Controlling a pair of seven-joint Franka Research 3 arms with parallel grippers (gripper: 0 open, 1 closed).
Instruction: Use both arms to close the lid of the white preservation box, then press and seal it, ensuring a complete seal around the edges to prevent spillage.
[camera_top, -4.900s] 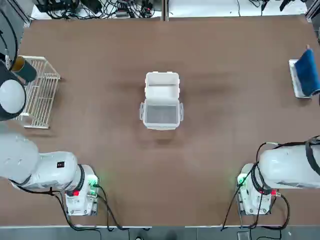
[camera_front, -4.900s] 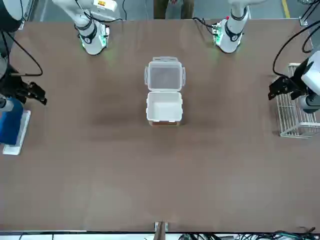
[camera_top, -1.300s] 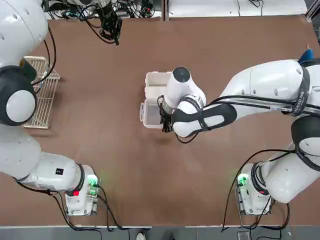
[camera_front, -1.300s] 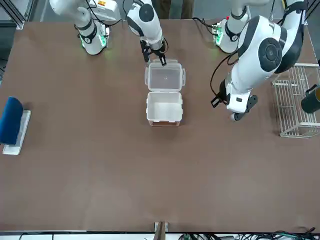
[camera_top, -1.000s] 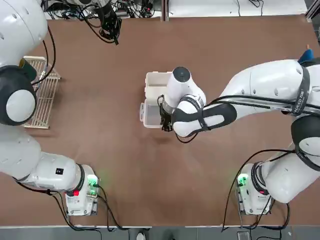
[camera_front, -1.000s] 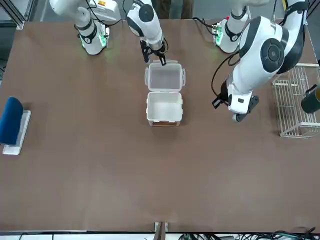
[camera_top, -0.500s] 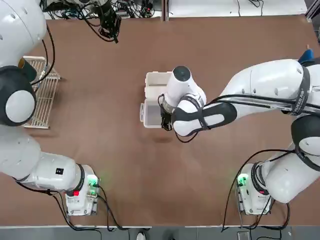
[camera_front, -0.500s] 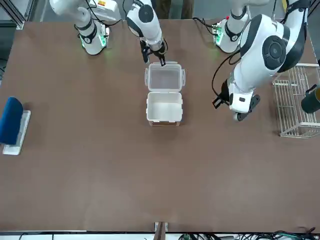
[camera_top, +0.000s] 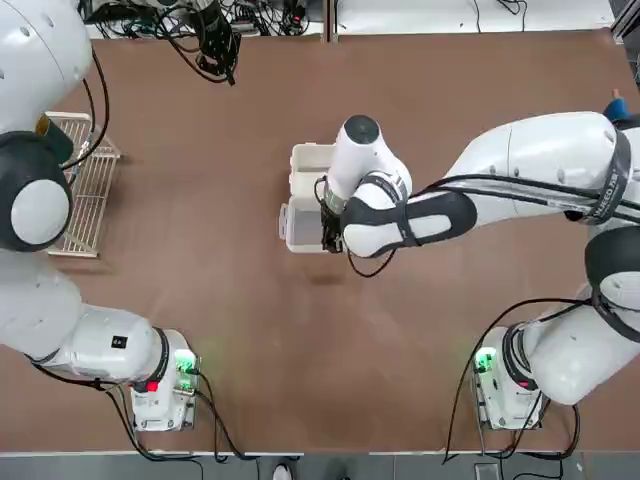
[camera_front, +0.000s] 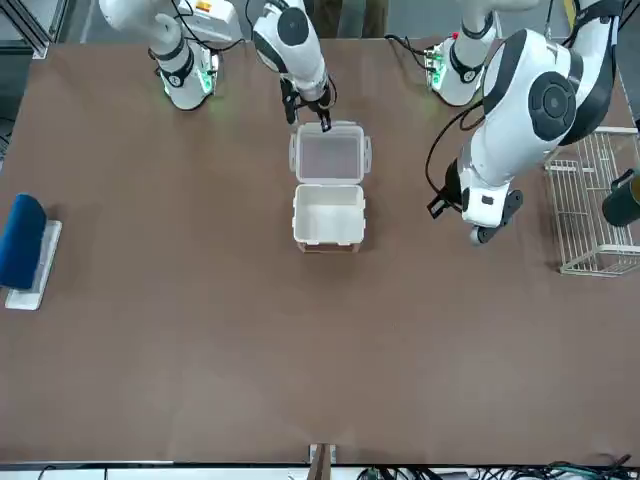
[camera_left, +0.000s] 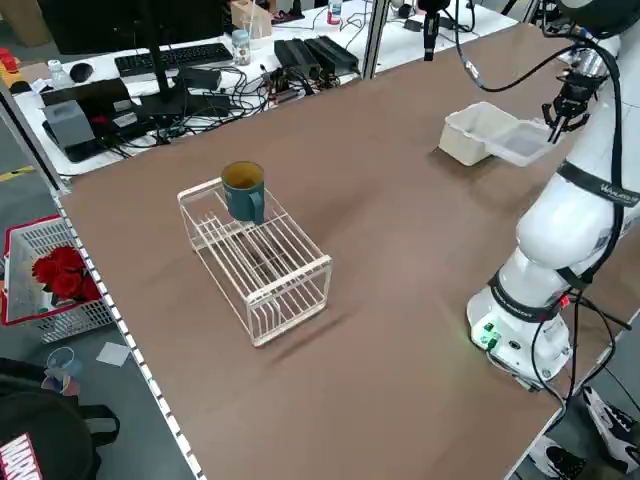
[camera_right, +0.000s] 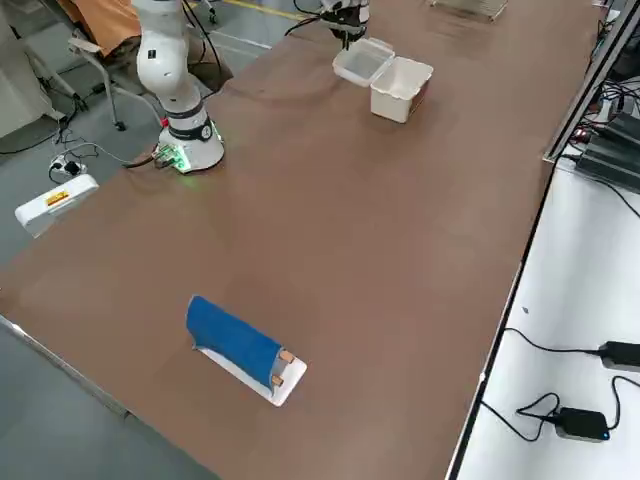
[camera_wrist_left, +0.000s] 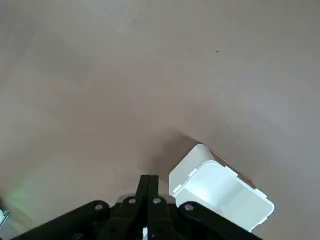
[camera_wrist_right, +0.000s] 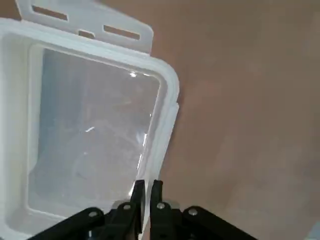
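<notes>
The white preservation box (camera_top: 308, 168) stands open at the table's middle, its lid (camera_front: 330, 156) lying flat beside it on the robot's side. My right gripper (camera_wrist_right: 143, 184) is at the lid's near edge, shut on the raised rim (camera_wrist_right: 155, 135). The same right gripper (camera_front: 312, 118) shows at the lid's near corner in the front view, and the arm hides part of the lid from above. My left gripper (camera_wrist_left: 148, 180) is shut and empty, held high over the table, with the box (camera_wrist_left: 220, 189) far below it. From overhead the left gripper (camera_top: 226, 66) shows toward the far left.
A white wire rack (camera_top: 85, 190) holding a teal mug (camera_left: 244, 190) stands at the robot's left edge. A blue object on a white base (camera_front: 25, 250) lies at the right edge. Bare table surrounds the box.
The right gripper's fingers have closed onto the lid's rim and its arm has shifted slightly. The left arm has drifted a little; its gripper stays shut.
</notes>
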